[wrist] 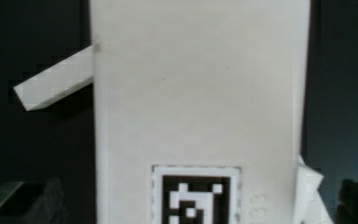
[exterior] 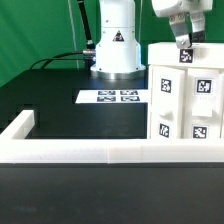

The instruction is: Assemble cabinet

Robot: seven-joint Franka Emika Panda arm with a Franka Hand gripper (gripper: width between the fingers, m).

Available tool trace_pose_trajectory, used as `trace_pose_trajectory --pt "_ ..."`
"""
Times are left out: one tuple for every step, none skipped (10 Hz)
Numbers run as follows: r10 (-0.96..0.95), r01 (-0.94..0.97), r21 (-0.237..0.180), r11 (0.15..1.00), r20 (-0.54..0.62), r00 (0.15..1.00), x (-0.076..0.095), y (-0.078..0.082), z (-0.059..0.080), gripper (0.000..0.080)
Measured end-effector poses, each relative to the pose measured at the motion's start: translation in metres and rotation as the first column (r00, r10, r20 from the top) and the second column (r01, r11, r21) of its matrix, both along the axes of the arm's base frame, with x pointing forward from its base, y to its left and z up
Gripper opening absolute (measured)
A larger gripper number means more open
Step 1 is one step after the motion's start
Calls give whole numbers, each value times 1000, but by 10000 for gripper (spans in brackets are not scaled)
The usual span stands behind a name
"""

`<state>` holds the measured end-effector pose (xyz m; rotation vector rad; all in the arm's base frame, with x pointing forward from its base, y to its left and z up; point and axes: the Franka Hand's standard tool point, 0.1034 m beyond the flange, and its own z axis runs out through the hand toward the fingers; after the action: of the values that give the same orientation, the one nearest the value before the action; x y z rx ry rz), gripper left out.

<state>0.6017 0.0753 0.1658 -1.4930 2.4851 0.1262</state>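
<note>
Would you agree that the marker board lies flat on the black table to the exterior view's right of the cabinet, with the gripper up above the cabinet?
Not quite: the marker board lies to the exterior view's left of the cabinet, not its right. The exterior view shows this. The rest holds: it lies flat on the black table, and the gripper is above the cabinet.

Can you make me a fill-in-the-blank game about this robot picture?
1. The cabinet is the color ____.
2. The table under everything is the color ____.
3. In the exterior view, the robot's hand is ____ the cabinet.
4. The flat marker board lies on the table in front of the robot's ____.

Missing words: white; black; above; base
</note>
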Motion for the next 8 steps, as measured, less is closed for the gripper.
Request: trace_pose_trajectory --pt "7 -7 16 1000 19 1000 2 2 9 793" --pt "0 -1 26 1000 30 1000 4 3 16 793" --pt "8 -9 26 1000 39 999 6 3 20 798" --pt "29 -30 21 999 40 999 5 3 18 797" --pt "51 -52 16 999 44 998 5 3 17 797" --pt "54 -54 16 998 43 998 5 3 17 797" --pt "204 -204 -8 979 33 978 2 6 15 797" --pt "307 -307 -16 952 36 951 4 10 16 797"
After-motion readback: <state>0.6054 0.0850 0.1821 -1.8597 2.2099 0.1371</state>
